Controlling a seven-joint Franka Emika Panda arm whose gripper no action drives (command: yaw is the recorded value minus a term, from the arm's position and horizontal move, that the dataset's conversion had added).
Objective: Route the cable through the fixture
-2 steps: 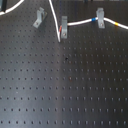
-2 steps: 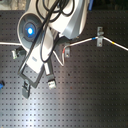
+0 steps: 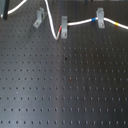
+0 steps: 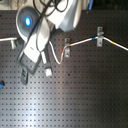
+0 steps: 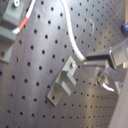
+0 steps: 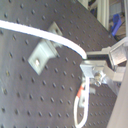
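Note:
The white cable (image 3: 51,27) comes in from the first exterior view's top left, loops down past the slanted grey fixture (image 3: 37,20), and carries a red band (image 3: 59,33). It then runs through two upright clips. In the first wrist view my gripper (image 5: 89,62) is shut on the cable (image 5: 71,42) right beside the fixture (image 5: 63,84). In the second wrist view the cable (image 6: 50,36) crosses in front of the fixture (image 6: 42,53) into my gripper (image 6: 90,62). The gripper just shows at the top left corner in the first exterior view.
Two upright grey clips (image 3: 63,26) (image 3: 100,18) hold the cable, with blue and yellow bands further right. In the second exterior view the arm (image 4: 45,25) covers the fixture area; the clips (image 4: 65,47) (image 4: 99,36) show. Black perforated board (image 3: 65,85) all around.

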